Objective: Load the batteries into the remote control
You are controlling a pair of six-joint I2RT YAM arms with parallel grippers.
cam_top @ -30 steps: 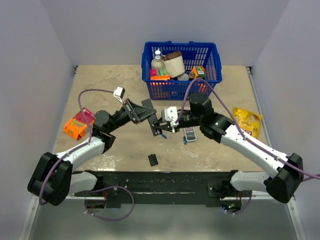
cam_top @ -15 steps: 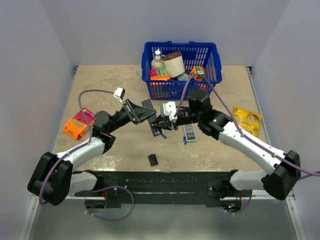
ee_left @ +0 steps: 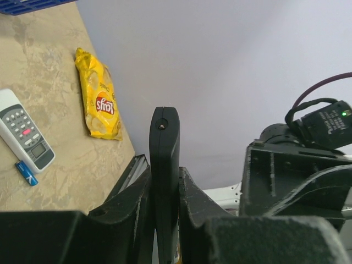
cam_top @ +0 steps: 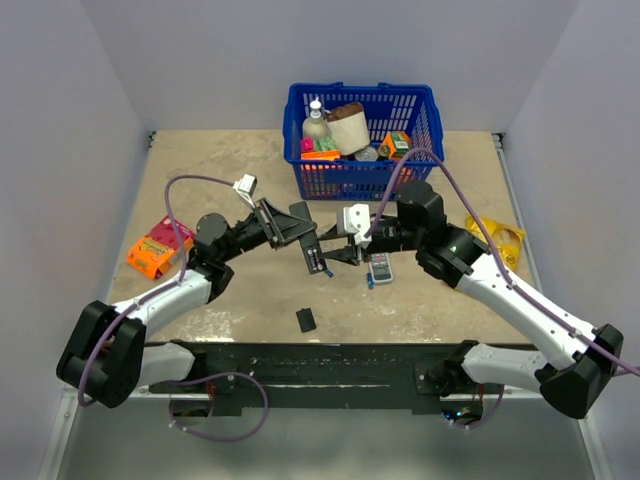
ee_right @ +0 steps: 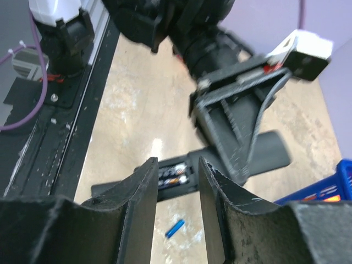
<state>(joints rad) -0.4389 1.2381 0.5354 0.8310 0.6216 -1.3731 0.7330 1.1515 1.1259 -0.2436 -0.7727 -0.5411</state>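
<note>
Centre of the top view: the right gripper point(cam_top: 345, 252) has drawn back rightward since the earlier frame, its jaws now parted and empty. The left gripper point(ee_left: 164, 179) stays clenched on the long black plastic bar remote control point(ee_left: 164, 148). Its long axis runs up the left-wrist frame, free end uppermost. Its open compartment holds slim cylindrical batteries point(ee_right: 174, 177).

blue basket point(cam_top: 340, 180) at back, orange pkt point(cam_top: 158, 246) left, chips bag point(ee_left: 100, 102) right, white remote point(ee_left: 25, 131) mid.
</note>
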